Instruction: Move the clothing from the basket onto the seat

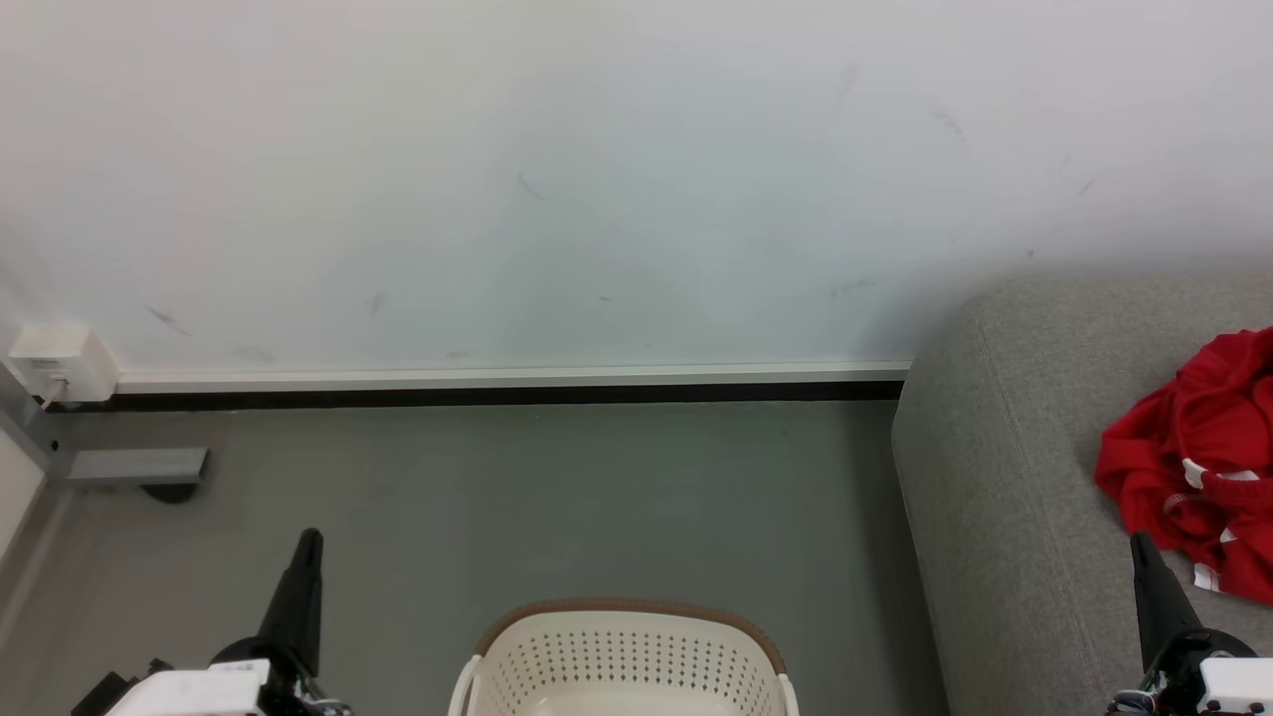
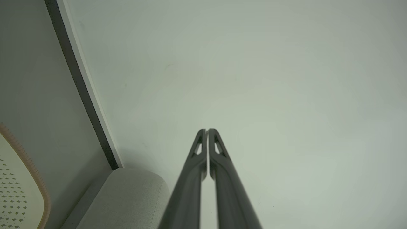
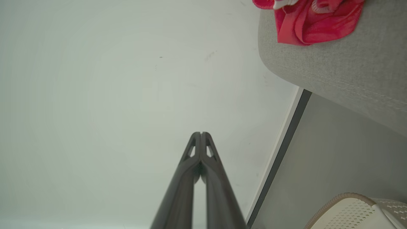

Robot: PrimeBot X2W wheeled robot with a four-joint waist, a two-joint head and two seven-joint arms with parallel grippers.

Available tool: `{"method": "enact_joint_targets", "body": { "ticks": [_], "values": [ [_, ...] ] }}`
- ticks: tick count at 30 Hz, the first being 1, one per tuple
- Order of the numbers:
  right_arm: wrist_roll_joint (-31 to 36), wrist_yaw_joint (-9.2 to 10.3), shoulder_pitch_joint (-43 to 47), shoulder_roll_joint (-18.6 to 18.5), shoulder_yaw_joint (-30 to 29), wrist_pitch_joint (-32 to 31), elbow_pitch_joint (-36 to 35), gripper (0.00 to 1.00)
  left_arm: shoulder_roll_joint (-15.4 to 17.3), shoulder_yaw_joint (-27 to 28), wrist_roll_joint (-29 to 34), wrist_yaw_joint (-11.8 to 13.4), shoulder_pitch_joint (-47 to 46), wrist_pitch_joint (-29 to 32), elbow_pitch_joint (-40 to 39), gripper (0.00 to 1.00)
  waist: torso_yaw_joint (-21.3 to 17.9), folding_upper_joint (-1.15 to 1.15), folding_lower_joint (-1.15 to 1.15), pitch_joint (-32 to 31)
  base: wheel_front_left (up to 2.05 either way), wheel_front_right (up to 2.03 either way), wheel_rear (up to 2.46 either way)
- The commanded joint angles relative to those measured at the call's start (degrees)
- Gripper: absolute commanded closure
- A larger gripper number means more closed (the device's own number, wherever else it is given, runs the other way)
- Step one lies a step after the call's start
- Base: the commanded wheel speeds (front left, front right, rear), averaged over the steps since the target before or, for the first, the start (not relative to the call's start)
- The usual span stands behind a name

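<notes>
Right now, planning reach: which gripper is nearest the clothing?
The right gripper, beside the red fabric clothing on the grey sofa; the left gripper is far off.

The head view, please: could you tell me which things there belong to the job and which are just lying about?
Job: red clothing, basket, sofa.
Lying about: white wall box, grey floor bar, skirting board.

Left gripper: lower left of the head view, two long dark fingers pressed together tip to tip, pointing up that view, holding nothing. Right gripper: lower right of the head view, fingers likewise closed into a single taper, empty. Both rise from white wrist housings.
</notes>
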State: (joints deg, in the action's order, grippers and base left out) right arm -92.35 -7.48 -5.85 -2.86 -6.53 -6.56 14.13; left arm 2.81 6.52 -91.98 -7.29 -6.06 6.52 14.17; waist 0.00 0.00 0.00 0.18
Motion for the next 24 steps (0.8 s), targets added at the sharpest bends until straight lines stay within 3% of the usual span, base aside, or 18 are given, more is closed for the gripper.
{"method": "enact_joint_targets", "body": {
  "ticks": [1,24],
  "values": [
    [-0.05,-0.02,-0.70,0.01,-0.25,-0.21,-0.20,1.00,0.12,0.03,-0.79,-0.39,-0.41,0.25,-0.20,1.00,0.00,0.00,0.00,0.00,0.00,0.00,0.00],
    [-0.04,-0.02,-0.70,0.02,-0.26,-0.21,-0.20,1.00,0.12,0.02,-0.79,-0.39,-0.41,0.24,-0.21,1.00,0.00,0.00,0.00,0.00,0.00,0.00,0.00]
  ]
}}
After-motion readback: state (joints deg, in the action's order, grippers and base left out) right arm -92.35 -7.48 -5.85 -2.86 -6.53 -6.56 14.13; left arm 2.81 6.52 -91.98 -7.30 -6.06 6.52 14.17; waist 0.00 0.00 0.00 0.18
